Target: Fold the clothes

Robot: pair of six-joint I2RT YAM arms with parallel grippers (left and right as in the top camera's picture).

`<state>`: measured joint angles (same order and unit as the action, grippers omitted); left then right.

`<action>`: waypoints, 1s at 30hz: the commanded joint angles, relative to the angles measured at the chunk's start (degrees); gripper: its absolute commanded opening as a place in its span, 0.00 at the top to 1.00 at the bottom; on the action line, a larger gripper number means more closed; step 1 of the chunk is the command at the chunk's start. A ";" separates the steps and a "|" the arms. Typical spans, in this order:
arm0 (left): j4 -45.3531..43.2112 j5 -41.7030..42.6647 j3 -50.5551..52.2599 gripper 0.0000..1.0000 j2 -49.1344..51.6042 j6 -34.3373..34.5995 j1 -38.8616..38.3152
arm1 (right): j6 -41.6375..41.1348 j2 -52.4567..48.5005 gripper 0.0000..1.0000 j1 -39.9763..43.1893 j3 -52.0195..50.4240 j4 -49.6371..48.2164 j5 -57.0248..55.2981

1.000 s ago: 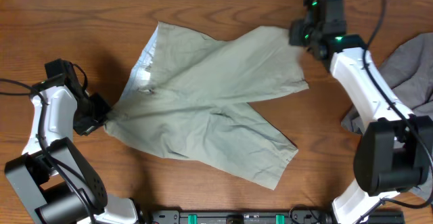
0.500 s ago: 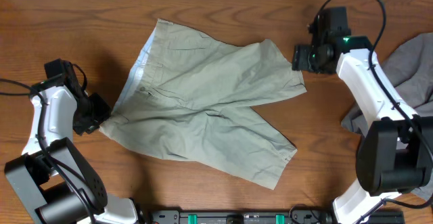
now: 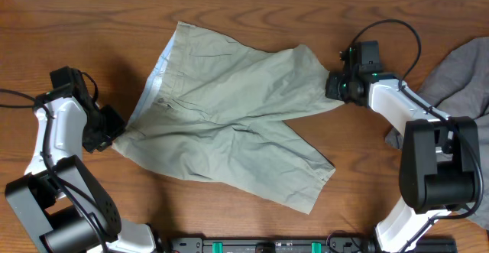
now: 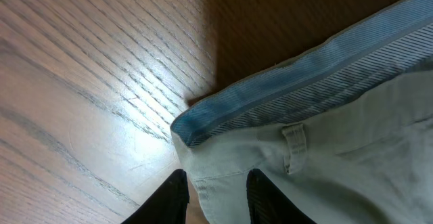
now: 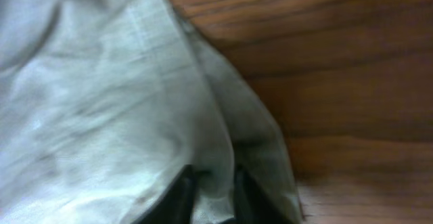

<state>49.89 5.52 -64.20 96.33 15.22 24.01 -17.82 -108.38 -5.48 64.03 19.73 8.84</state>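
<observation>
One end of the shorts [image 3: 229,123] is clamped. The waistband [image 4: 298,82] is under the part-open left gripper [image 3: 116,131] near the left edge, a hem [image 5: 203,82] is held by the right gripper [image 3: 333,85].

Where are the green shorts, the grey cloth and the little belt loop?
green shorts [image 3: 229,123], overhead view, middle of the fabric
grey cloth [image 3: 466,73], overhead view, its upper part
belt loop [image 4: 294,139], left wrist view, top of the loop

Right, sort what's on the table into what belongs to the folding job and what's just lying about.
In the job: green shorts; left hand part open over the waistband corner; right hand gripping a leg hem.
Lying about: grey garment at the right edge, untouched, perhaps next.
</observation>
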 commanded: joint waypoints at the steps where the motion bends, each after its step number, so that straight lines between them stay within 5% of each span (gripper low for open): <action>1: 0.20 -1.05 0.00 0.69 -0.11 0.11 0.31 | -0.35 1.31 0.99 0.00 -0.07 2.47 7.58; 12: -0.02 -1.05 0.00 0.69 -0.11 0.11 0.31 | -0.02 22.62 0.99 -0.22 -0.02 21.88 6.23; 20: -0.02 -1.05 0.00 0.69 -0.11 0.11 0.31 | -5.77 22.86 0.93 -0.22 -0.44 35.89 0.66; 23: -0.07 -1.07 0.00 0.69 -0.11 0.11 0.31 | -9.22 22.86 0.77 -0.07 -0.44 35.82 -9.57; 30: -0.24 -1.05 0.00 0.68 -0.11 0.11 0.31 | -10.05 19.63 0.66 2.54 -0.46 20.20 -9.55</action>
<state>49.54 5.50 -64.20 96.33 15.20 24.01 -26.76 -86.26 -4.36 63.61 43.13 0.58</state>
